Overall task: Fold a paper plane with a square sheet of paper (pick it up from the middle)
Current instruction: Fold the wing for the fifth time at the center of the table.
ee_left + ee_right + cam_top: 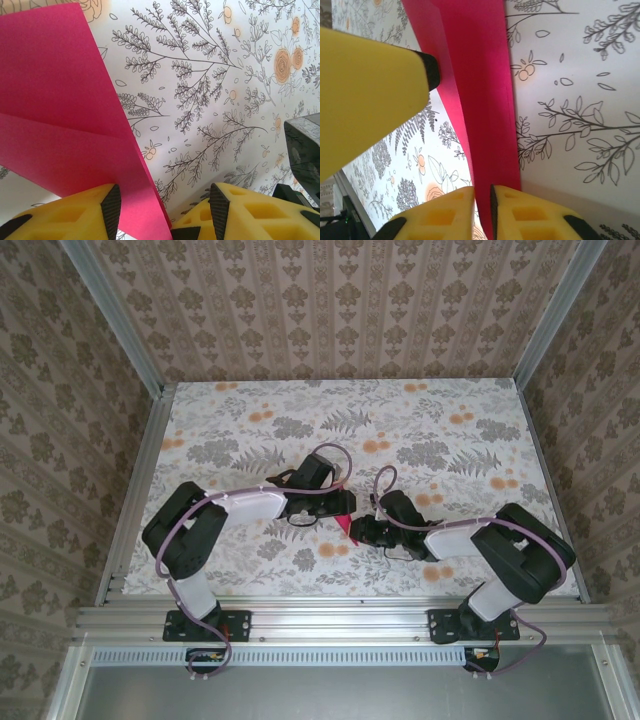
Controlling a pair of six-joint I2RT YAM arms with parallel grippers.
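Paper [480, 100], bright magenta-red, thin, matt and unmarked, is folded into a long narrow strip. There is one piece. In the right wrist view its long axis runs straight away from the right gripper [482, 200]. The strip is broad at the far end and narrows toward the fingers, with lengthwise creases along it.

From above, a small pointed sliver of the paper [346, 529] shows between the two arms, its tip aimed at the near edge. It sits in the near half of the table [420, 430], about midway across.

In the left wrist view the same paper [65, 115] spreads as a wide flat flap with one slanting crease. Its straight edge runs down into the gap of the left gripper [165, 212].

There are two grippers, each with two blocky yellow fingers tipped with black pads.

The left gripper's jaws stand well apart. The paper passes beside one pad and leaves open space before the other, so nothing is pinched.

The right gripper's jaws are nearly together, and the narrow slot between them is filled by the end of the strip. Whether they press on it cannot be told.

One yellow finger [365, 95] of the left gripper also shows beside the strip in the right wrist view.

The table cover is a smooth print of grey line-drawn leaves and small orange flowers.
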